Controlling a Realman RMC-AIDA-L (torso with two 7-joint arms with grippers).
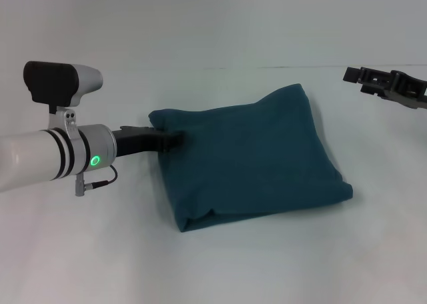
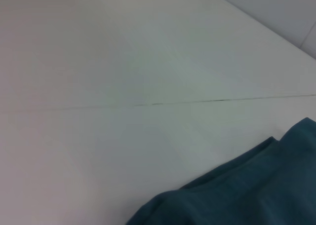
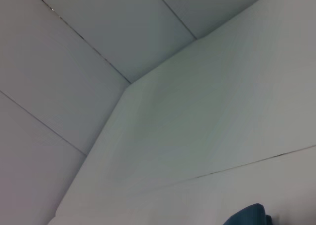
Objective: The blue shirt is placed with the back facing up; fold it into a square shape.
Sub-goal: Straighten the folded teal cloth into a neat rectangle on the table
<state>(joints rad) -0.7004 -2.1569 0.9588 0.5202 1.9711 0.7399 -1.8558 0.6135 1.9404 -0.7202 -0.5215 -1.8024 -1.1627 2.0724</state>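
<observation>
Soft, even light fills all three views, with a faint greenish-grey tint on the white table. The blue shirt casts only a thin, diffuse shadow along its near edge. No glare shows. The head view is fairly sharp; both wrist views look softer and slightly hazy.

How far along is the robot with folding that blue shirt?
Nearly finished, it seems. The blue shirt already lies as a roughly square folded bundle on the white table. The left gripper is at its left edge, fingers hidden. The right gripper hovers away. Only letting go and perhaps tidying looks left.
</observation>
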